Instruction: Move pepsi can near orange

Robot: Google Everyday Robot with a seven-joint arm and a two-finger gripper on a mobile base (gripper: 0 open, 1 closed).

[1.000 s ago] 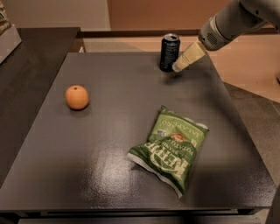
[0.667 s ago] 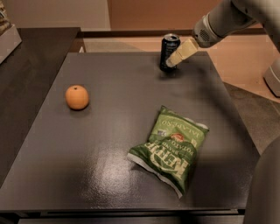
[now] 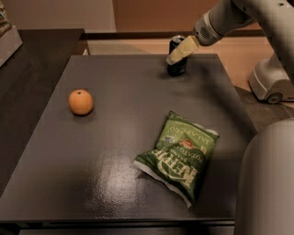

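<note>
so the pale grey robot arm (image 3: 239, 16) slants down-left from the top right, with its cream two-finger gripper (image 3: 180, 50) sitting low by the far edge of the dark grey bench (image 3: 115, 151), right of middle

The claw (image 3: 174, 57), at the far edge of the tabletop (image 3: 115, 137), covers the middle of the pepsi can (image 3: 177, 69). The can label is unreadable. The arm (image 3: 239, 13) is cut off by the top and right edges. The robot body (image 3: 266, 183) hides the near right tabletop corner.
</note>
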